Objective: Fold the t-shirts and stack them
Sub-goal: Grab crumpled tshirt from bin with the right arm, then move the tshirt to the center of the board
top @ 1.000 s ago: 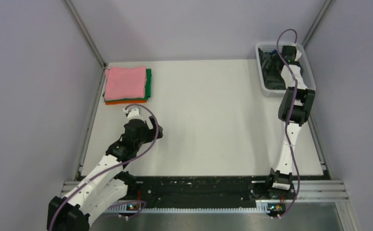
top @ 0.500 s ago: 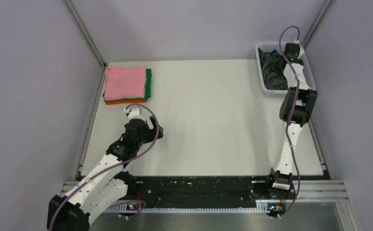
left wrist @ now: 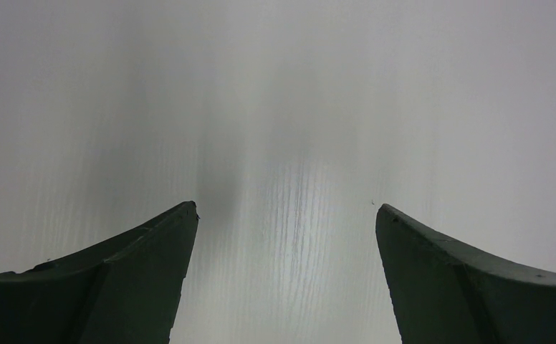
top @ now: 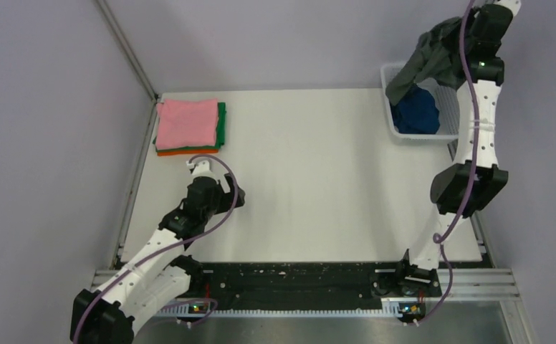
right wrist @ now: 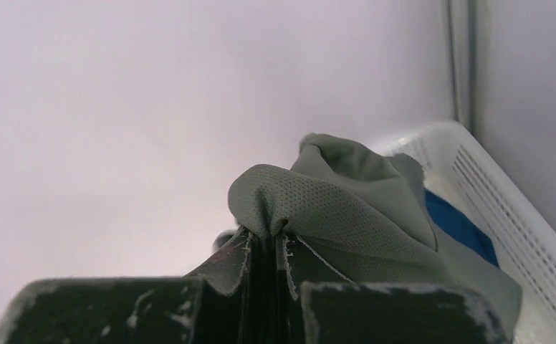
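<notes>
My right gripper (top: 458,30) is raised high over the back right corner, shut on a fold of the dark grey t-shirt (top: 424,59). The shirt hangs down toward the white mesh basket (top: 388,74). In the right wrist view the grey cloth (right wrist: 347,204) is pinched between the closed fingers of that gripper (right wrist: 268,240). A dark blue t-shirt (top: 416,111) lies in the basket. Folded pink (top: 187,122), green (top: 221,123) and orange (top: 185,151) t-shirts are stacked at the back left. My left gripper (top: 198,166) hovers open just in front of that stack, over bare table (left wrist: 286,211).
The white table (top: 318,165) runs between the stack and the basket. Purple walls close in the back and both sides, and the basket sits tight in the right corner. A black rail with the arm bases (top: 296,283) lines the near edge.
My right gripper closed inside the basket and rose steeply, pulling the dark grey t-shirt up and uncovering the dark blue one. The left arm stayed put.
</notes>
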Motion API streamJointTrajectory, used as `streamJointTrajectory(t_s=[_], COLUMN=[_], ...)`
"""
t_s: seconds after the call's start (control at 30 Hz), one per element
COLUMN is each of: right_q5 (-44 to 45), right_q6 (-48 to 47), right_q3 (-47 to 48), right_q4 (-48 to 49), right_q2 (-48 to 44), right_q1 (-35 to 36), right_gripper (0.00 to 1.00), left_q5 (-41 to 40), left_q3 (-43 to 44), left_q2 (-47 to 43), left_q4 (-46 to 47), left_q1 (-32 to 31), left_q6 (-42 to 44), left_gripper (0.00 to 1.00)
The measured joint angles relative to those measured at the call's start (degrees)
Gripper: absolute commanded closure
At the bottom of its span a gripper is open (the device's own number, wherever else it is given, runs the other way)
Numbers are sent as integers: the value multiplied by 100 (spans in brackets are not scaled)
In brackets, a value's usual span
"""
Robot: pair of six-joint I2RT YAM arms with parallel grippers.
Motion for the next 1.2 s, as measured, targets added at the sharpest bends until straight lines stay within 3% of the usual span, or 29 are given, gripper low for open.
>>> streamJointTrajectory(t_s=[0.37,0.63,0.8,0.9,0.97,1.03,1.07,1.2], right_q5=[-1143,-2422,-3364,-3794,-3781,-3449,-3163,-1853], right_q6=[192,249,232,175,74,-50,-138,-271], right_q3=[118,20,-994,-2435,-3585,-4715,-5300,-6999], right_q4=[337,269,472,933,1233,1412,1449,1340], right_q2=[-706,-887,-1626,-2363,-2857,-3228,-3362,-3453], right_q1=[275,1329,2155,2498,2553,2540,2529,2496], right_gripper=[100,100,100,98,83,50,39,15], left_q5=[74,72,66,24,-31,-68,-85,-87], left_q3=[2,2,2,2,2,11,35,225], left_q2=[-275,-365,-597,-737,-809,-852,-859,-831], left_q4=[2,-11,-31,-52,-57,-98,-160,-446], left_q1=[0,0,0,0,0,0,0,0], left_q6=[0,-4,-9,-13,-31,-39,-52,-153], left_gripper=[1,1,1,1,1,1,1,1])
